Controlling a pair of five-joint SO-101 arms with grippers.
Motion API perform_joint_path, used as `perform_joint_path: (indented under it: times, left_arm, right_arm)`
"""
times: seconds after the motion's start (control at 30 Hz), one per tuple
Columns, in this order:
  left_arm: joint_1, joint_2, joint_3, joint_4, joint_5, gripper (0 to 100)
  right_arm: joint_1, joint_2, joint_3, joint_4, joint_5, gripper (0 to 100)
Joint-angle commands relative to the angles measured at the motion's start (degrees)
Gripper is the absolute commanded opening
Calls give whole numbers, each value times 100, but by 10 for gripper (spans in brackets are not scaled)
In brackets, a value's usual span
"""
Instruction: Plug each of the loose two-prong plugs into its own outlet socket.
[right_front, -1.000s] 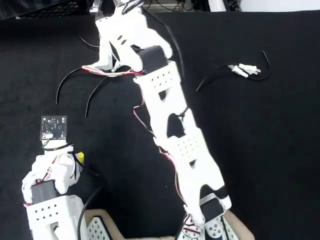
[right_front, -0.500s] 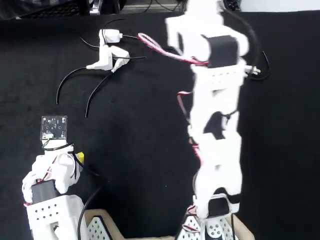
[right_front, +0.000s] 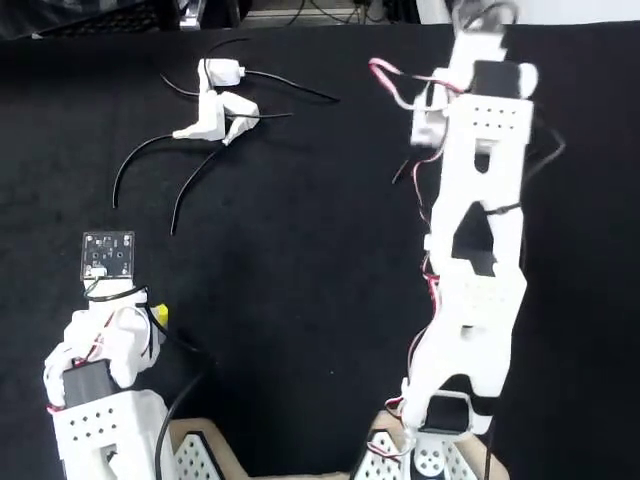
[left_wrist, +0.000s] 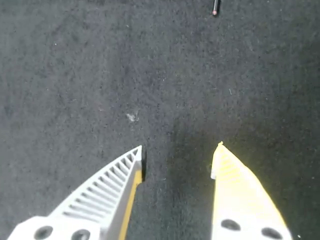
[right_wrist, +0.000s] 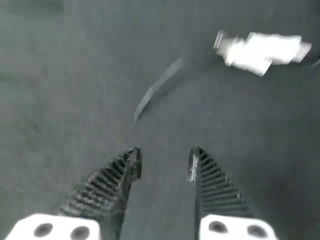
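The job looks well under way: some white pieces already seem joined, and this seems to be the approach to the next pick-up. The right arm (right_front: 475, 250) stretches over the black counter (right_front: 300, 300) toward one o'clock. Its right fingers (right_wrist: 120, 180) are moderately spread and hold nothing, just short of a loose white plug (right_wrist: 260, 50). More white plugs (right_front: 215, 108) lie, seemingly joined, at eleven o'clock. The left arm's wrist camera (right_front: 107, 255) sits at eight o'clock, mounted on the arm. The left fingers (left_wrist: 227, 175) are wide apart and empty. Next, I'd judge, the right fingers must straddle the plug body before pinching.
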Motion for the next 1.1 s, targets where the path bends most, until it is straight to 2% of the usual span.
perform_joint_path:
  times: [0.0, 0.2, 0.33, 0.47, 0.7, 0.77, 0.83, 0.93, 1.07]
  left_arm:
    - [57, -44, -31, 18, -26, 230]
    - [48, -44, -31, 0, -18, 232]
    - [48, -44, -31, 0, 105, 232]
    - [31, -44, -66, -9, 185, 232]
    - [-532, 9, -347, -352, 141, 232]
    - [-611, 9, -541, -334, -62, 232]
    - [-629, 35, -892, -167, -369, 232]
    - [-1033, 360, -1771, 141, -527, 232]
    - [-1842, 1749, -3108, 325, -809, 232]
  right_arm:
    - [-158, -233, 1367, -387, -62, 159]
    - [-501, -286, 3503, -2382, -70, 159]
    - [-501, -347, 4040, -2919, -70, 159]
    - [-510, -391, 4198, -3051, -70, 159]
    - [-703, -382, 4233, -3165, -18, 159]
    - [-695, -382, 4233, -3165, -18, 159]
    - [-686, -382, 4233, -3165, -18, 159]
    - [-686, -382, 4233, -3174, -18, 159]
    - [-686, -382, 4233, -3174, -9, 159]
